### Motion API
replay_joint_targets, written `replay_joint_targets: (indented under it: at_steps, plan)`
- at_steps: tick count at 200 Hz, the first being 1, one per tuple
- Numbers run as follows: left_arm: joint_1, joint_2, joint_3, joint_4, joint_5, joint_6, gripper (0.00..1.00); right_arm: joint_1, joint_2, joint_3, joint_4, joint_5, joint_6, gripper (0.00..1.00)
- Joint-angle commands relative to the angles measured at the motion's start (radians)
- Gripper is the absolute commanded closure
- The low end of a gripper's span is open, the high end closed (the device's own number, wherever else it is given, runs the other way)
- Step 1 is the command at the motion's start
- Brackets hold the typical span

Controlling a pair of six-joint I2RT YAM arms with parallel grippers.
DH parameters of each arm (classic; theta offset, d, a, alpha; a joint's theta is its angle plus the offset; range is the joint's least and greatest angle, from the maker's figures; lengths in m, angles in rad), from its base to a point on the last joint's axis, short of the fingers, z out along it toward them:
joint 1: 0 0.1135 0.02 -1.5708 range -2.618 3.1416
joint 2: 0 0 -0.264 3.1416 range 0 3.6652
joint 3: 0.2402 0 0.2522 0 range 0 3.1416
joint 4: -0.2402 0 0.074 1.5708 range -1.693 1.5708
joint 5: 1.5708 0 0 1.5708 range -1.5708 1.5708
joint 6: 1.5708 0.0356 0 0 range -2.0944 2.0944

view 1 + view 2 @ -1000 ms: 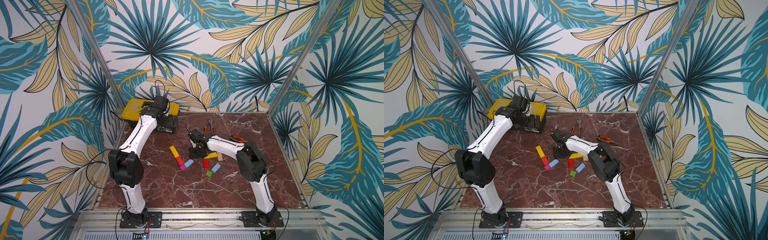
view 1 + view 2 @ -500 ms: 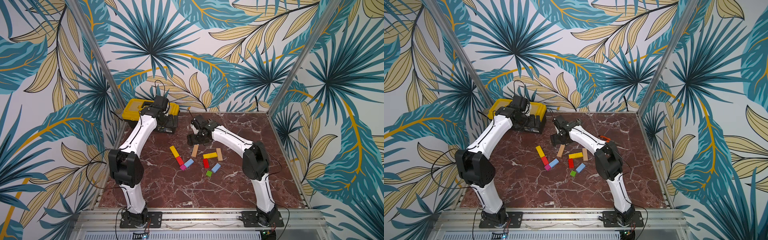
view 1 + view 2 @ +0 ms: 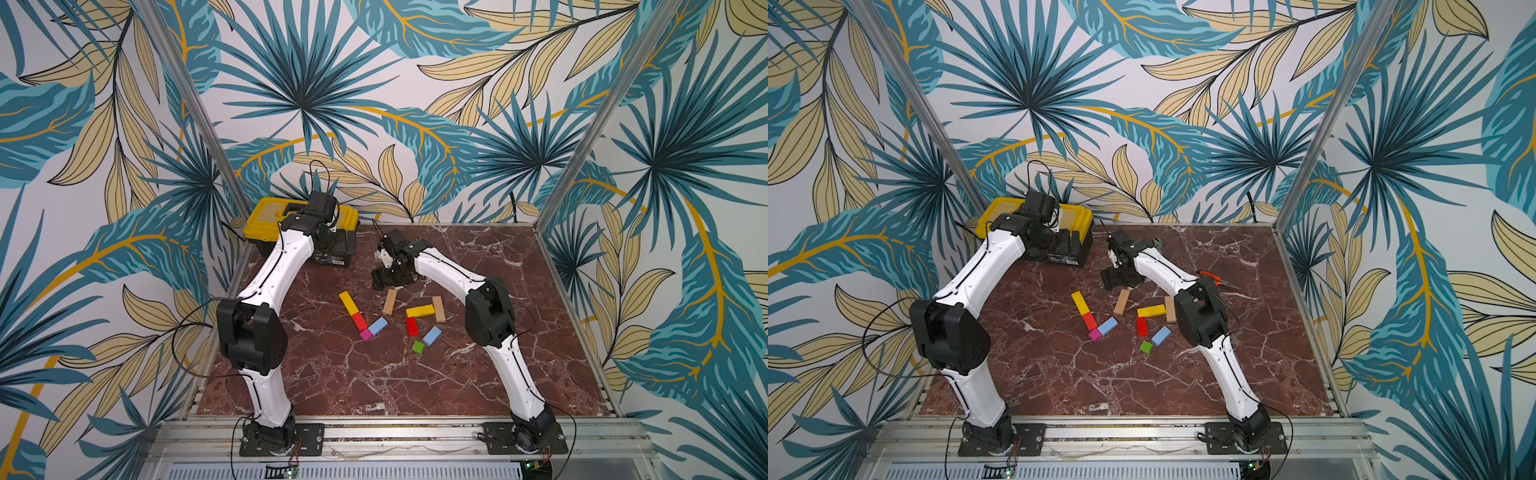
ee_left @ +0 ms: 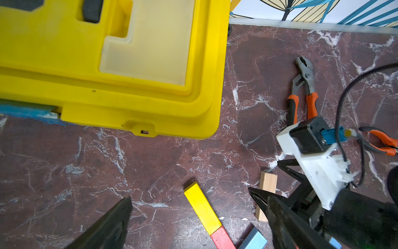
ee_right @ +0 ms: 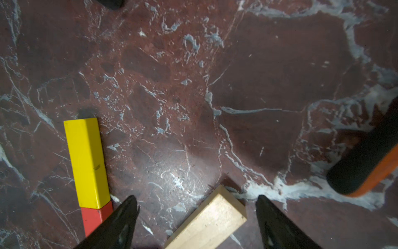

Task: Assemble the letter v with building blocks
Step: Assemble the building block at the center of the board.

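- right gripper point(image 5: 196, 198): jaws spread wide and gripping nothing. The end of the plain-wood bar point(image 5: 211, 222) sits between the fingertips point(image 5: 127, 213), with bare marble showing on both sides of it.
- in both top views the right gripper point(image 3: 390, 278) hangs over the far end of the plain-wood bar point(image 3: 390, 301), which lies flat.
- letter v point(image 3: 365, 320): yellow bar point(image 3: 348, 302) end to end with red block point(image 3: 359, 321), magenta cube point(image 3: 365, 334) at the point and light-blue block point(image 3: 377, 326) angling up from it. The plain-wood bar is roughly in line just past its upper end; I cannot tell if they touch.
- spare blocks point(image 3: 424, 326) lie just right of the v: yellow, plain-wood, red, light-blue and a green cube.
- left gripper point(image 4: 189, 194): jaws wide apart and holding nothing, up by the yellow toolbox point(image 4: 107, 64), well apart from the plain-wood bar.
- surface: dark red marble tabletop point(image 3: 374, 386) with white veins. Orange-handled pliers point(image 4: 301, 92) lie at the back.
- room: leaf-print wallpaper point(image 3: 299, 83) on three sides.
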Motion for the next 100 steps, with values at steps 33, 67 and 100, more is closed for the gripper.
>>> replay_joint_targets:
  at_steps: [33,67,100]
  plan:
    - [0.008,-0.027,-0.012,0.007,-0.008,-0.004,0.01,-0.001,0.035,0.016,-0.028,-0.043,-0.028,0.13]
    - [0.009,-0.031,-0.016,0.007,-0.011,-0.002,0.01,-0.002,0.048,0.019,-0.031,-0.060,-0.035,0.13]
    - [0.009,-0.033,-0.018,0.007,-0.010,-0.002,0.01,-0.001,0.061,0.018,-0.030,-0.073,-0.037,0.13]
